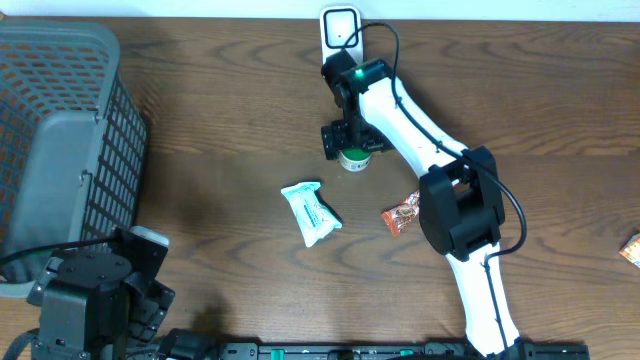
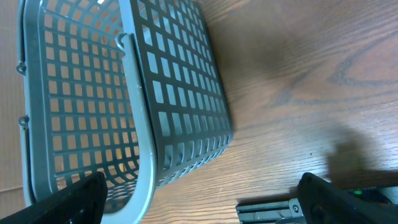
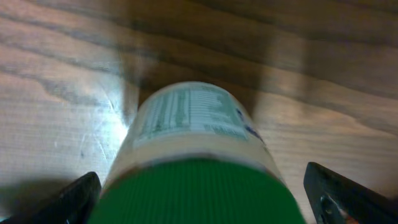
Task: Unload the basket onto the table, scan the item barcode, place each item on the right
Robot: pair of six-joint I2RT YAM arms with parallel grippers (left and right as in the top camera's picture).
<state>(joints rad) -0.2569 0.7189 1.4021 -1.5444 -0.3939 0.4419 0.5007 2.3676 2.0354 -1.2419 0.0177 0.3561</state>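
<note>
A white bottle with a green lid stands on the wooden table just in front of the white barcode scanner. My right gripper hangs over it, open. In the right wrist view the bottle fills the space between the fingertips, with a gap of table on each side, so nothing is gripped. A printed label faces up on its side. My left gripper is open and empty at the near left, beside the basket.
A grey plastic basket takes up the left side of the table. A white-and-blue packet lies mid-table, an orange snack packet beside the right arm, and another packet at the right edge.
</note>
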